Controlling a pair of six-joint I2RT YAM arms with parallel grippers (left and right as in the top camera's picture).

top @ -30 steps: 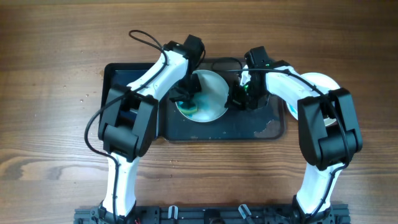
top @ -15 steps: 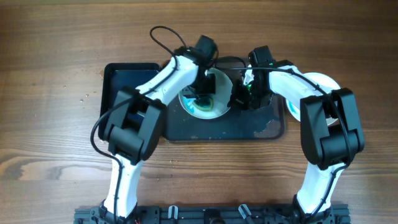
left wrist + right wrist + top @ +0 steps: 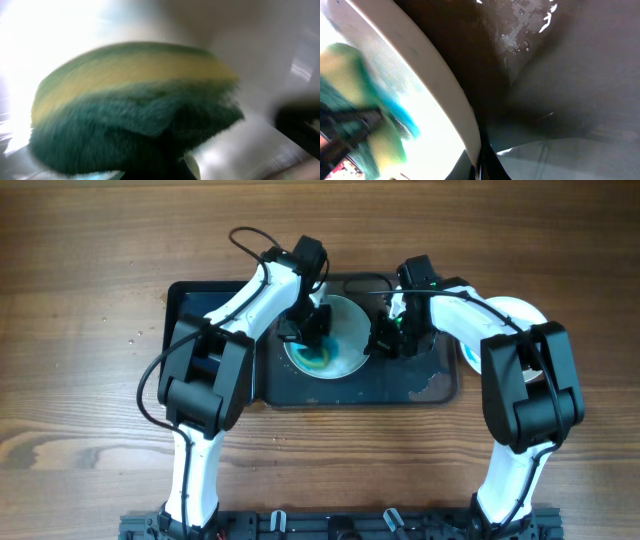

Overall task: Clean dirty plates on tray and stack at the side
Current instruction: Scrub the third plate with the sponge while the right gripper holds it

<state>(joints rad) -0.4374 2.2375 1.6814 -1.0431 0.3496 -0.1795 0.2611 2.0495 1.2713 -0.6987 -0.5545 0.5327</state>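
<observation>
The left gripper (image 3: pixel 305 330) grips a green sponge (image 3: pixel 130 110) against the blue-smeared plate (image 3: pixel 348 330) on the tray (image 3: pixel 400 385), while the right gripper (image 3: pixel 385 340) is clamped on that plate's right rim.

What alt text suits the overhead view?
The left tool presses a green sponge onto a blue-smeared white plate in the dark tray, while the right tool pinches that plate's right rim. A second white plate lies right of the tray.

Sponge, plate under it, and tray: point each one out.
sponge (image 3: pixel 135 110), left wrist view, on its dark green scouring face.
plate (image 3: pixel 350 335), overhead view, on its bare white right side.
tray (image 3: pixel 370 385), overhead view, on its bare dark floor.
</observation>
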